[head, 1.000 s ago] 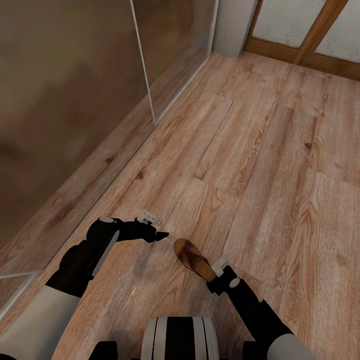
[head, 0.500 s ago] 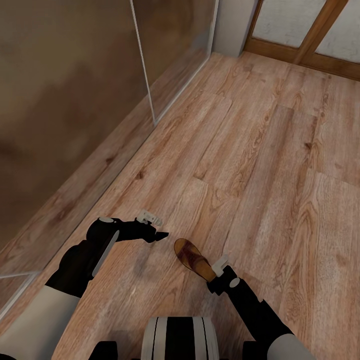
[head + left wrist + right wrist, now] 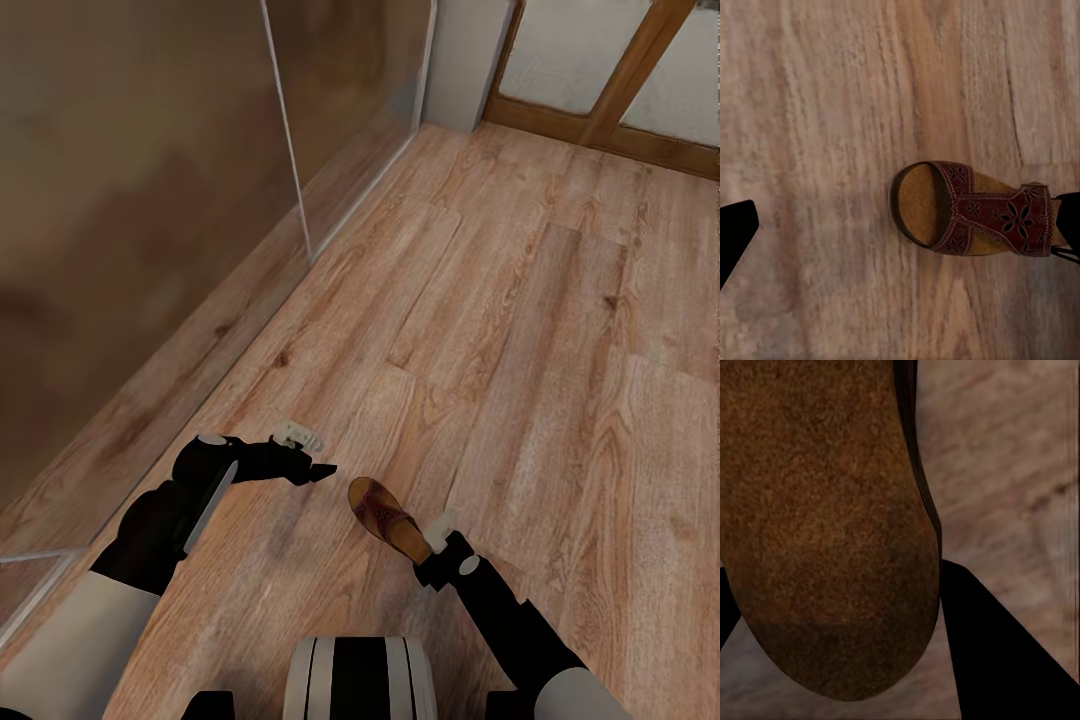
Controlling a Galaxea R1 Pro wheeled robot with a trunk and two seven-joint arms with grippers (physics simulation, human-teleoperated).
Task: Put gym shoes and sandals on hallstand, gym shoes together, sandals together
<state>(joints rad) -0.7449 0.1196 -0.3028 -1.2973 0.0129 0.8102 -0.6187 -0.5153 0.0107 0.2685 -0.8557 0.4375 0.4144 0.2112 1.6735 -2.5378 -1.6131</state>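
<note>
One sandal (image 3: 390,520) is all the footwear the head view offers: it is held at its heel by the right tool (image 3: 437,545), low over the corridor floor (image 3: 520,330) just ahead of the robot's base. The left tool (image 3: 325,470) hangs near the sandal's toe, apart from it and carrying nothing; from here I cannot tell how its fingers stand. A mirrored sliding door (image 3: 150,180) runs along the left, and a glazed wooden door (image 3: 620,70) closes the far end. I count zero gym shoes and no hallstand here.

In the left wrist view the same sandal (image 3: 971,217) is seen from above, tan footbed and patterned brown strap clear, with plank floor (image 3: 832,112) all around it. A dark fingertip (image 3: 736,236) of the left tool sits at the picture's edge; its partner is at the opposite edge, so the gap is wide open.

In the right wrist view the sandal's heel (image 3: 825,525) looms close between two dark fingers (image 3: 997,652), which looks like the tool clamped on it.

My reading is that the step in hand is carrying this one sandal. The next move calls for turning the base towards the rack and keeping the heel grip firm, since a hold by one end could let the sandal swing.
</note>
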